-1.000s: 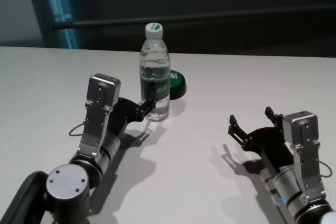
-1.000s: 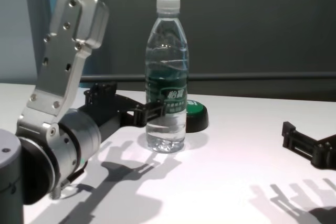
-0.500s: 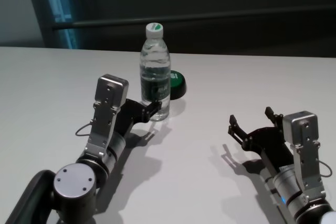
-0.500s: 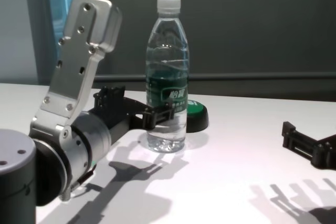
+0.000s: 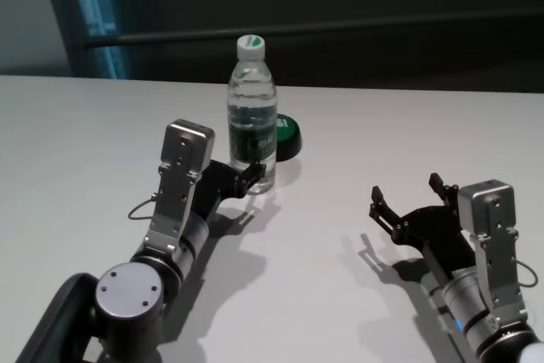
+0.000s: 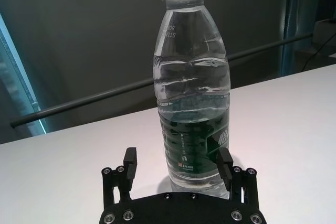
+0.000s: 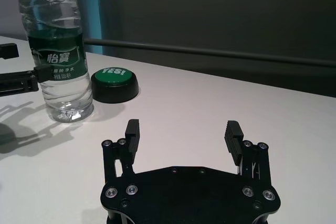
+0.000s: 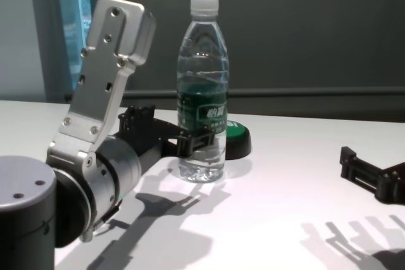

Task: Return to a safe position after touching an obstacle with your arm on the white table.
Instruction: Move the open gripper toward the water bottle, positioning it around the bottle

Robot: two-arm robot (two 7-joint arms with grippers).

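- Head view: a tall clear plastic water bottle with a white screw cap and dark green label [image 5: 252, 114] is seen upright on the wide white desk [image 5: 357, 150], with a black-based round green button [image 5: 285, 135] just behind it. The left gripper [image 5: 248, 178] is held against the bottle's lower part. The right gripper [image 5: 406, 199] is held low, well apart from the bottle.
- Left wrist view: the left fingers [image 6: 129, 162] are seen spread, with the bottle's base standing between them.
- Right wrist view: the right fingers [image 7: 232, 136] are spread, with nothing between them.
- Chest view: the bottle is seen upright, with the left fingertips at its label's lower edge.
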